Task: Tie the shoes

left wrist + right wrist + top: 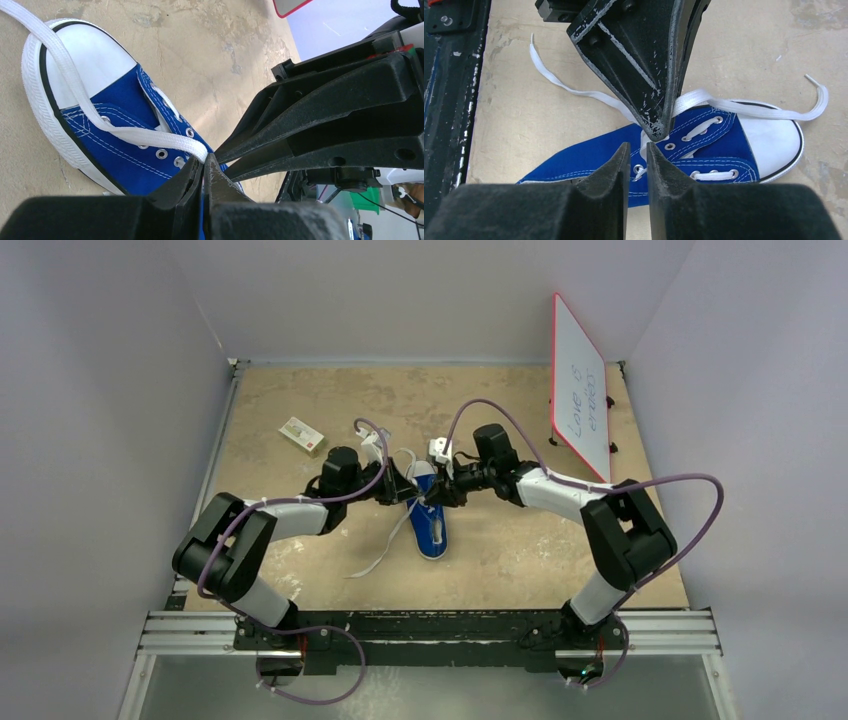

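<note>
sneaker (432, 530) lies near-far, toe away; left claw (204, 162) pinches lace (125, 134); right claw (638, 150) tip-to-tip opposite, nearly closed, grip unclear

We see a shoe (125, 145) of blue canvas cloth with white stitching, a smooth white rubber toe cap (90, 65) and ribbed sole (36, 107), flat woven cloth laces (75, 85) and shiny metal eyelets (161, 153). The bench (210, 50) looks matt, mottled, rough. The left fingers (644, 75) are scratched black plastic.

Blue white-toed sneaker (432, 530) sits sole-down, its white laces (150, 138) untied.
</note>
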You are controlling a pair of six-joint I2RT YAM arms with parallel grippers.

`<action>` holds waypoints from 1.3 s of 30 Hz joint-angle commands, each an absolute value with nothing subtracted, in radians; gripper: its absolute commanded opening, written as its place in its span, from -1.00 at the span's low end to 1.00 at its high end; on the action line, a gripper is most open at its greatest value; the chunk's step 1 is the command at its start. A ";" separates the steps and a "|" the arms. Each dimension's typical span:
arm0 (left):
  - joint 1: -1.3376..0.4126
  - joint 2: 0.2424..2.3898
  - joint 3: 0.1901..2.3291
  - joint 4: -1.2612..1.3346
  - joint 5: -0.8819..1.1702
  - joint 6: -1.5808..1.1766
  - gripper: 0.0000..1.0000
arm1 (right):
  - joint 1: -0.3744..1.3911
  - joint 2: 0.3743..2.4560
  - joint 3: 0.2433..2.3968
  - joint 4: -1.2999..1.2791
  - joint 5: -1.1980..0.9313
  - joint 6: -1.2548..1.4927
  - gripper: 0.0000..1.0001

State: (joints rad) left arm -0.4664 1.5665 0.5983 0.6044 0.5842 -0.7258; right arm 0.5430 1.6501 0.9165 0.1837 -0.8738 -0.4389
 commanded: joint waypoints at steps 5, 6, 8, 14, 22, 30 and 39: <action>-0.462 1.522 0.628 0.663 0.634 -0.753 -1.00 | 0.547 1.682 0.918 0.288 -0.891 -0.424 -0.56; -0.462 1.520 0.629 0.661 0.639 -0.753 -1.00 | 0.547 1.686 0.919 0.291 -0.894 -0.420 -0.54; -0.462 1.520 0.630 0.661 0.641 -0.753 -1.00 | 0.547 1.690 0.917 0.296 -0.896 -0.417 -0.53; -0.462 1.519 0.633 0.645 0.655 -0.738 -1.00 | 0.546 1.661 0.911 0.242 -0.855 -0.433 -1.00; -0.429 1.579 0.692 0.575 0.743 -0.718 -0.88 | 0.547 1.576 0.904 0.159 -0.824 -0.471 -1.00; -0.423 1.634 0.756 0.447 0.778 -0.701 -0.60 | 0.544 1.563 0.910 0.152 -0.779 -0.450 -1.00; -0.420 1.481 0.708 0.249 0.591 -0.606 -0.11 | 0.543 1.564 0.868 0.223 -0.772 -0.401 -1.00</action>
State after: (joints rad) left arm -0.4274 1.5887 0.7197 0.3229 0.6987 -0.6636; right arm 0.5430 1.5955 0.8722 0.1825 -0.7696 -0.4240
